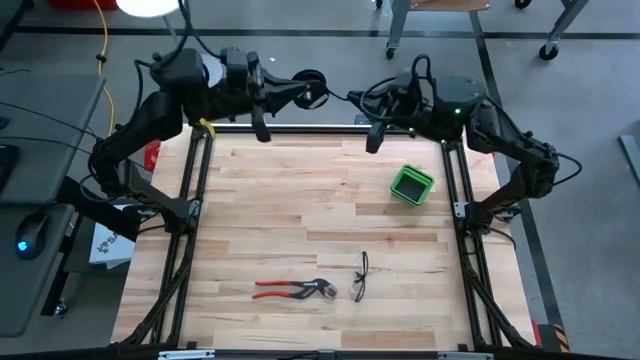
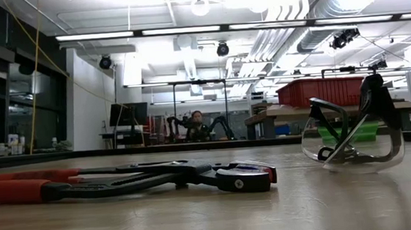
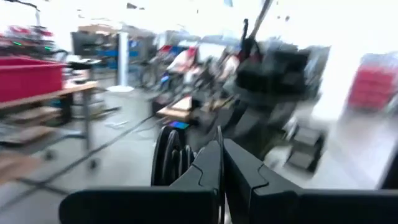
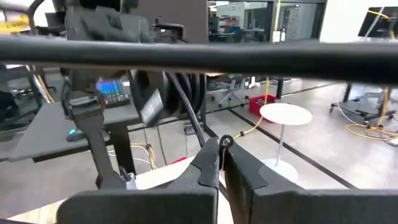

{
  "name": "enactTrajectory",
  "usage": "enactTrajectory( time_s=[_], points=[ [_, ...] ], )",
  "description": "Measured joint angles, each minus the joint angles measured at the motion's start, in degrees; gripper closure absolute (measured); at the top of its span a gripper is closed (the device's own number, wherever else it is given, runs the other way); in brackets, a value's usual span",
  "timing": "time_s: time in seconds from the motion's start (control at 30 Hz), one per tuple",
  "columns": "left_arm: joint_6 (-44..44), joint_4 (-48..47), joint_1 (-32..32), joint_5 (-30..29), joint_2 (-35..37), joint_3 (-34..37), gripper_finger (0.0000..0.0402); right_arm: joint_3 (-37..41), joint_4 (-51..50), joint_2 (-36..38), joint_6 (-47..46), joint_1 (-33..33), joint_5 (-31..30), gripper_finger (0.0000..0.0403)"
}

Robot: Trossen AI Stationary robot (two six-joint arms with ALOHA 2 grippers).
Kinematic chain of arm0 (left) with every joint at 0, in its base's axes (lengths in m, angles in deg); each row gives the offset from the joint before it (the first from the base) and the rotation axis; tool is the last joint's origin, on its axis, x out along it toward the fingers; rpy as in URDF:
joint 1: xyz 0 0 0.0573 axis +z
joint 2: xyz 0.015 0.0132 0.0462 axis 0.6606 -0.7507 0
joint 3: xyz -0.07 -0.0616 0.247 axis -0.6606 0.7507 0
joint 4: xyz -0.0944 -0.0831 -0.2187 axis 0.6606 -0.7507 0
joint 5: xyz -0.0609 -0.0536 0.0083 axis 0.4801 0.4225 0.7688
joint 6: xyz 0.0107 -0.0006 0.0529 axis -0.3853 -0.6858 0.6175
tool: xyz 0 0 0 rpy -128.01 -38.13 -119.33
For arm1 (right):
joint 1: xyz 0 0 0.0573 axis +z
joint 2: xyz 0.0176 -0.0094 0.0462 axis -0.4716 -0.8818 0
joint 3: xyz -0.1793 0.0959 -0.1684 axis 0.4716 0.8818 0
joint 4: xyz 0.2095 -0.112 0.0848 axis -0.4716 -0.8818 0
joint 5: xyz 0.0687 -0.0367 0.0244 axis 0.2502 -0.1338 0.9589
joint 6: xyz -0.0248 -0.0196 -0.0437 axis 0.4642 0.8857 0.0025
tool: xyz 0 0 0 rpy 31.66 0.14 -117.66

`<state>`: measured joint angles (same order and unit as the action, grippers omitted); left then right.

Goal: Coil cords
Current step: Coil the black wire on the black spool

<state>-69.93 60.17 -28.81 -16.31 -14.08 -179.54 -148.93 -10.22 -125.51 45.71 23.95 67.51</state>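
Observation:
The thin black cord (image 1: 313,85) is wound into a small coil that hangs in the air beyond the table's far edge. My left gripper (image 1: 303,92) is shut on it, and the coil (image 3: 168,158) shows right beside its fingers. One stretch of cord (image 1: 338,96) runs from the coil to my right gripper (image 1: 362,100), which is shut on it. The two grippers point level at each other, a short way apart. Neither arm shows in the low view. My left gripper holds the coil's loops (image 3: 177,163) at its shut fingertips, coming level from the table's left. The fingers hide which strands lie between them. The coil stands on edge, lifted clear of the table. My right gripper pinches the cord near its free end (image 4: 225,143) between its two fingertips, coming level from the table's right. From there the cord (image 4: 189,112) rises almost straight to the coil, clear of the table.
A small green box (image 1: 411,184) stands at the table's far right. Red-handled pliers (image 1: 293,290) and safety glasses (image 1: 360,277) lie near the front edge. A yellow cable (image 1: 102,40) hangs from the ceiling at the far left. A person (image 2: 197,124) sits in the room behind.

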Motion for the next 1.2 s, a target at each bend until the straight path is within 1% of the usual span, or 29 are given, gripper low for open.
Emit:
enactTrajectory(
  time_s=[0.1,0.3,0.4,0.5,0.63,0.83,0.97,1.1,1.2],
  points=[
    [-7.45,3.66,-0.04,2.16,-0.06,0.0,0.0402,0.06,1.48,-0.71,-0.09,0.0,1.22,0.0403],
    [-16.86,6.6,-0.04,1.47,-1.07,-0.02,0.0402,0.11,5.4,-3.61,-0.34,0.48,4.16,0.0403],
    [-18.24,7.8,-0.05,0.18,-1.74,-0.02,0.0402,0.15,7.02,-4.91,-0.41,0.96,4.68,0.0403],
    [-19.44,9.12,-0.11,-2.38,-2.04,0.0,0.0402,0.11,9.18,-5.78,-0.73,1.1,6.26,0.0403],
    [-20.22,10.21,-0.11,-6.58,-2.49,0.0,0.0402,0.09,11.34,-6.86,-1.87,1.07,6.48,0.0403],
    [-22.1,11.5,-0.17,-6.87,-3.19,0.02,0.0402,0.1,12.35,-7.83,-2.12,1.11,6.26,0.0398],
    [-21.01,10.76,-0.11,-7.07,-3.54,0.0,0.0402,0.15,12.19,-7.97,-2.69,1.14,5.86,0.0366],
    [-19.04,10.06,0.19,-7.04,-3.65,0.0,0.0402,0.15,12.24,-7.99,-2.62,1.14,5.82,0.0313],
    [-17.37,8.75,0.73,-8.18,-3.63,0.0,0.0402,0.15,12.24,-7.99,-2.51,1.14,5.69,0.0275]
  ],
)
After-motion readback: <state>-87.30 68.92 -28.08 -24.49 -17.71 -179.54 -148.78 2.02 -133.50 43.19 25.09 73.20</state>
